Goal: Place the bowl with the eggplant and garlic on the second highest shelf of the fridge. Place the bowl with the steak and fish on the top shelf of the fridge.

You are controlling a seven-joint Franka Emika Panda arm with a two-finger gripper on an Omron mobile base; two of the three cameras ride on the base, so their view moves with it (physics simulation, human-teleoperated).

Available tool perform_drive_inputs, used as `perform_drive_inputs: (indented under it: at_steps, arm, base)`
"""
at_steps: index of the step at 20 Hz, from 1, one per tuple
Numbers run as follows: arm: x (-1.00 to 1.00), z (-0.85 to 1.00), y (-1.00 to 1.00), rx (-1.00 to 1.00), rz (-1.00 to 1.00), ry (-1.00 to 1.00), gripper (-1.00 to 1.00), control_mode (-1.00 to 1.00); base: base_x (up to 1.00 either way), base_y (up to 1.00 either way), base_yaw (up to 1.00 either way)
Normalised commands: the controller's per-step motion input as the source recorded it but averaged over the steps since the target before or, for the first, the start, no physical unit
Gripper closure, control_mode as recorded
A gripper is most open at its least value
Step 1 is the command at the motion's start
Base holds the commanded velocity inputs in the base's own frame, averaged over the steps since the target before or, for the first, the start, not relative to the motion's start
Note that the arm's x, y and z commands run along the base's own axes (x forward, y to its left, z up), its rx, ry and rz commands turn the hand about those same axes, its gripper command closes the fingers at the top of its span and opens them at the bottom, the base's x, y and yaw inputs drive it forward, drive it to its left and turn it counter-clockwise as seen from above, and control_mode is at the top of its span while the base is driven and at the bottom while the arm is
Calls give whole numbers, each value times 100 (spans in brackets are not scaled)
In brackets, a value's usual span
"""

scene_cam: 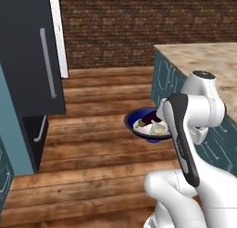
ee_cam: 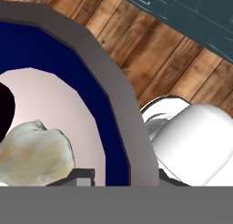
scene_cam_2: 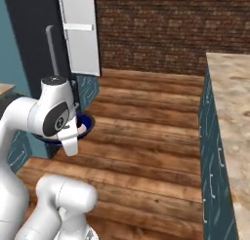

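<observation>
Brick back wall, wooden plank floor, teal cabinets under a beige stone table on the right. The tall black fridge with the long silver handle stands well off to the left of the claw, its white-lined door swung open.

Dark blue round bowl with a grey rim and pale inside is off the table, hanging over the floor at the end of the white arm. Hand view: claw sits at the bowl's rim, one dark tip inside and one outside the wall, so it reads as clamped on the rim (jaws narrow, rim between them). Inside the bowl, just in front of the claw: the pale white-greenish garlic bulb and, past it, the small dark purple-black eggplant.

Step in hand, by my read: carry this bowl to the second highest shelf. Keep the bowl level, since a one-sided rim grip will let it tip. Swing slowly, approach the fridge square-on, clear the open door, then enter just above the shelf.

Hard to see: shelves are out of frame, so no shelf count yet. The arm's links cover the bowl's near edge in both base views. Eggplant is only a dark sliver in the hand view.
</observation>
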Motion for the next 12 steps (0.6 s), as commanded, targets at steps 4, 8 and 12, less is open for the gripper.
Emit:
perform_drive_inputs:
  at_steps: [4, 8, 12]
  arm:
    - [0, 0, 0, 0, 0, 0, 100, 100]
    - [0, 0, 0, 0, 0, 0, 100, 100]
    - [0, 0, 0, 0, 0, 0, 100, 100]
  base:
    - [100, -30, -13]
    - [100, -32, -11]
    - [100, -37, -10]
